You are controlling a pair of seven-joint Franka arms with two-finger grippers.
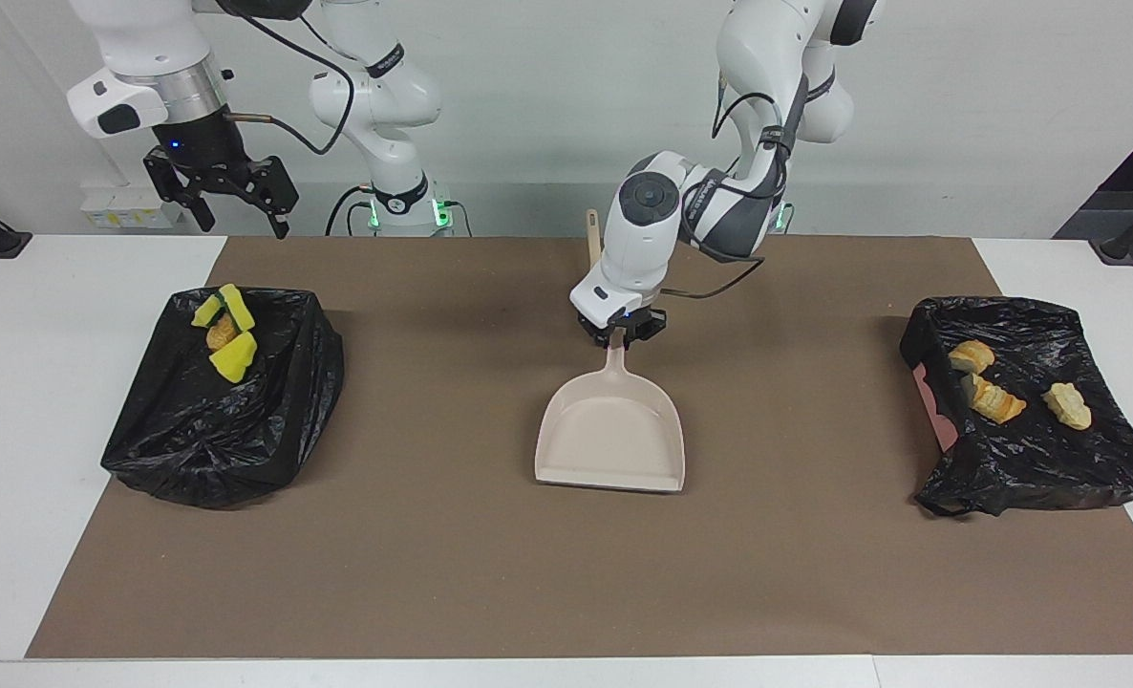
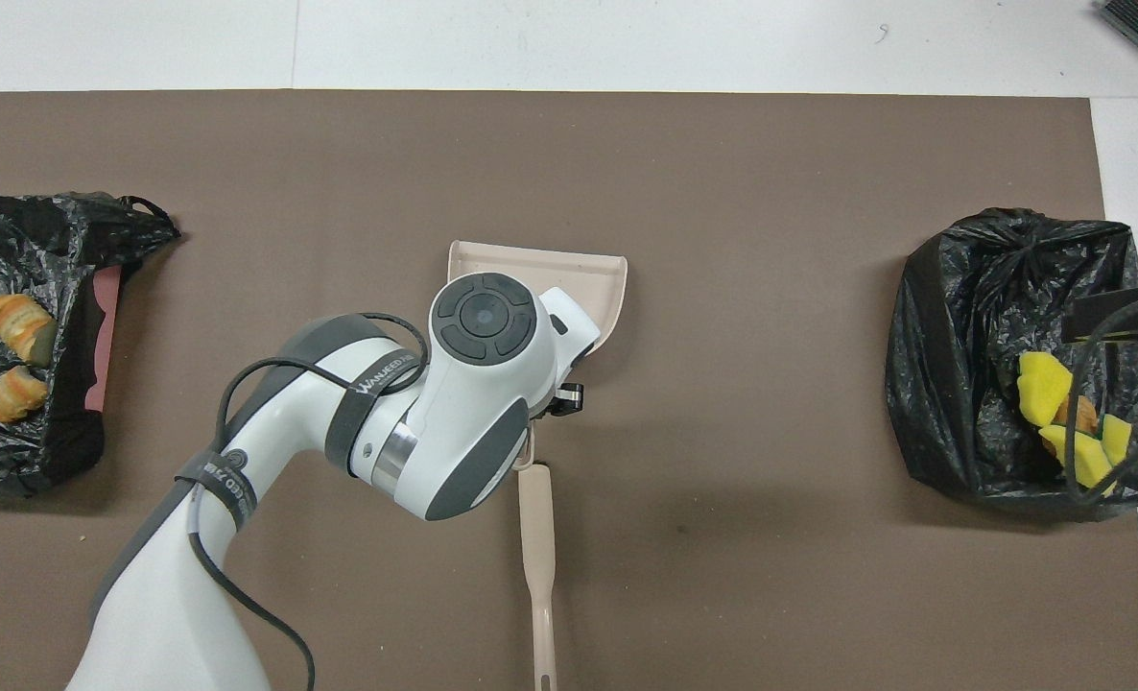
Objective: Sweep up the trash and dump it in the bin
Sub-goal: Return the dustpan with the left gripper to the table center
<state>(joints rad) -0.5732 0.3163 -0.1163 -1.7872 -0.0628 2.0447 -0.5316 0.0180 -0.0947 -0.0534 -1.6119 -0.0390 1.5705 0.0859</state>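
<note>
**Lettering on the arm's strap**

One text shows: a grey strap [image 2: 369,376] wrapped round the left arm [image 2: 243,499] carries pale capitals, seemingly "WANJEED", with further letters too small to read. Nothing else legible appears.

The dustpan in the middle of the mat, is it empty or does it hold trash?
Empty. The dustpan, held by its handle in the left gripper, shows only its bare pale inside in the facing view.

Trash [image 1: 225,333] in bins [image 1: 280,401], dustpan [image 1: 612,435] between
</note>
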